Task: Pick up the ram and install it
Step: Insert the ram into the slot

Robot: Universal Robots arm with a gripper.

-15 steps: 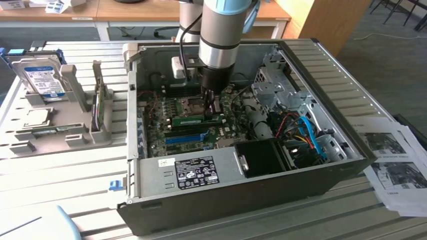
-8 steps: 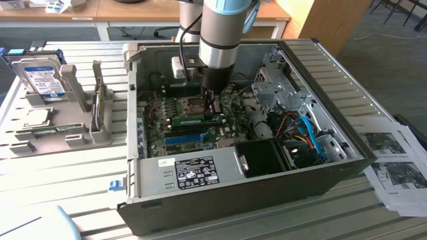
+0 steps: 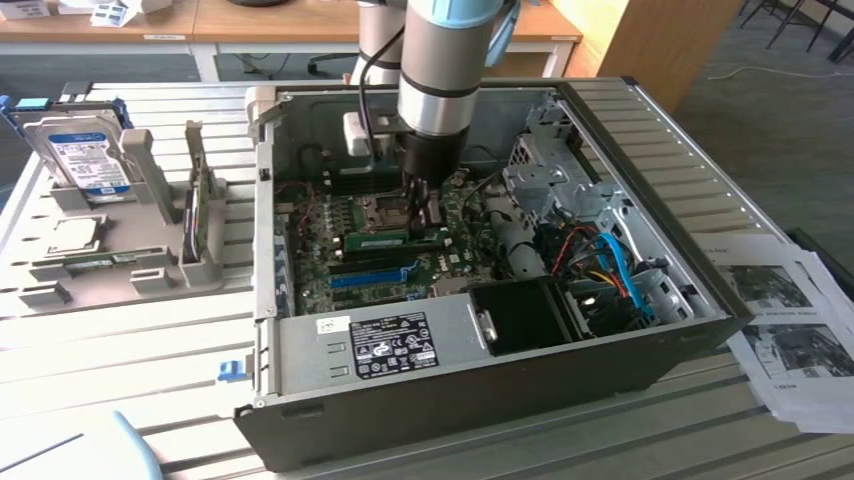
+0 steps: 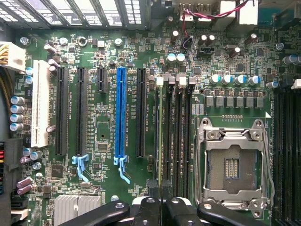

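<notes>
The ram (image 3: 394,240) is a thin green stick lying low over the motherboard inside the open computer case (image 3: 441,400). My gripper (image 3: 430,225) reaches straight down into the case and is shut on the stick near its end at the exterior view's right. In the wrist view the ram (image 4: 159,136) shows edge-on as a thin line running along the black memory slots (image 4: 176,136), and my gripper (image 4: 162,207) has its black fingers pressed close on it. Whether the stick sits in a slot or just above one, I cannot tell.
A bright-blue slot (image 4: 121,113) and black slots lie beside the memory slots, with the bare processor socket (image 4: 233,165) on the other side. Cables (image 3: 614,270) and the drive cage (image 3: 554,170) crowd the case. A hard drive (image 3: 83,160) stands in a grey fixture; papers (image 3: 787,330) lie nearby.
</notes>
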